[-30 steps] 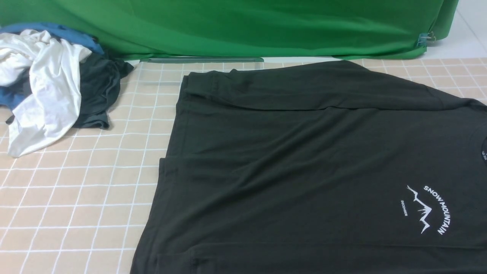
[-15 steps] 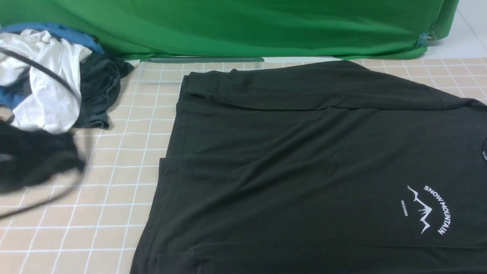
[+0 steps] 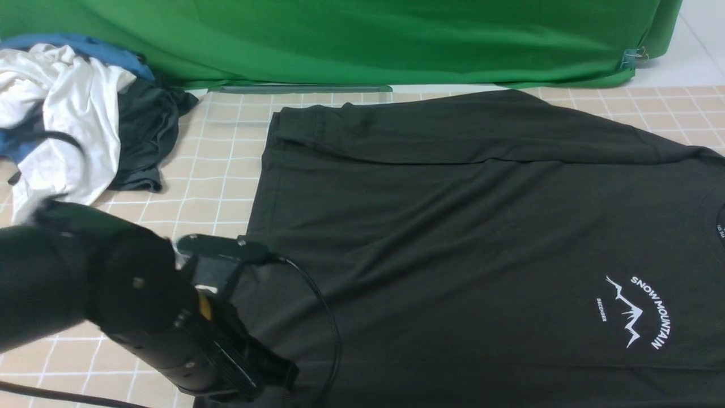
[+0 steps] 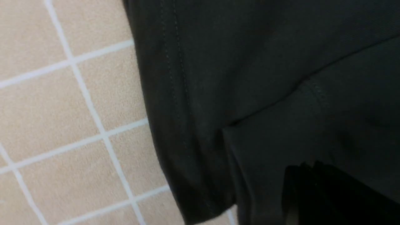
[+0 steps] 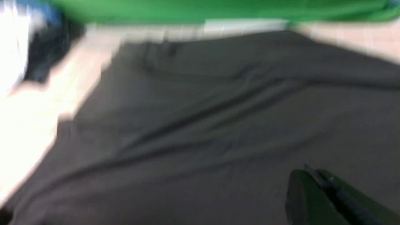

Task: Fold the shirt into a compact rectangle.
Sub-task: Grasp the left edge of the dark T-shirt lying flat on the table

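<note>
The left gripper [image 4: 309,178], jaws pressed together, is hanging right over the shirt's [image 3: 464,226] near hem corner, with the shirt lying flat and spreading ahead and to its right. The right gripper [image 5: 312,179], blurred, is also pressed together over the shirt. With jaws shut, the left one is risking shoving and bunching the doubled cloth beneath it, or catching only one layer, leaving a crooked fold. A tan grid cloth [image 3: 215,170] is lying under everything, a clothes pile [image 3: 68,124] is sitting beyond the left gripper, and a green drape [image 3: 340,39] is closing off the room behind.
</note>
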Controlling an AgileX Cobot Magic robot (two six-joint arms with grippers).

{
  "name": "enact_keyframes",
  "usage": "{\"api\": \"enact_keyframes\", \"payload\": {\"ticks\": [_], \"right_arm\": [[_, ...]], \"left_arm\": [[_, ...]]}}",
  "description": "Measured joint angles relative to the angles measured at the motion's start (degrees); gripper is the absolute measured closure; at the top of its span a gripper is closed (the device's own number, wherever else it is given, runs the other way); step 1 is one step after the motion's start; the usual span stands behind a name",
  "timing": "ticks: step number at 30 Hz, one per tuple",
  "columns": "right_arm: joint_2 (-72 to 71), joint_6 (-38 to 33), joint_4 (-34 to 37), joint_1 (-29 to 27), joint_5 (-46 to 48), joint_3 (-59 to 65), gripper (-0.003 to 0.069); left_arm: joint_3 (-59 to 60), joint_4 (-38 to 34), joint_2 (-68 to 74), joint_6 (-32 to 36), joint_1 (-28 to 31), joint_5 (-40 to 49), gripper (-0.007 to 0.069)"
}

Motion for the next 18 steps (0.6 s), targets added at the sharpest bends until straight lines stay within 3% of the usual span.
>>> {"api": "enact_keyframes", "payload": {"ticks": [6,10,13,15,18], "right_arm": [[3.6,-0.9,0.5,3.0,0.1,-0.1,0.0621],[3.7,-0.9,0.8,3.6,-0.1,-0.1,0.0621],[3.7,-0.9,0.9,3.7,-0.7,-0.2,0.0621],[3.7,-0.9,1.3,3.7,-1.0,-0.2,0.0621],[3.7,-0.9,1.7,3.7,-1.2,-0.3,0.0621]], "left_arm": [[0.0,6.1,4.0,-1.2,-0.1,-0.8,0.0456],[0.0,7.9,6.0,-1.6,-0.1,-3.1,0.0253],[0.0,7.6,7.0,-1.6,-0.1,-5.3,0.0147],[0.0,7.0,7.7,-1.6,-0.1,-5.5,0.0118],[0.0,5.9,7.8,-1.1,-0.1,-5.4,0.0131]]}}
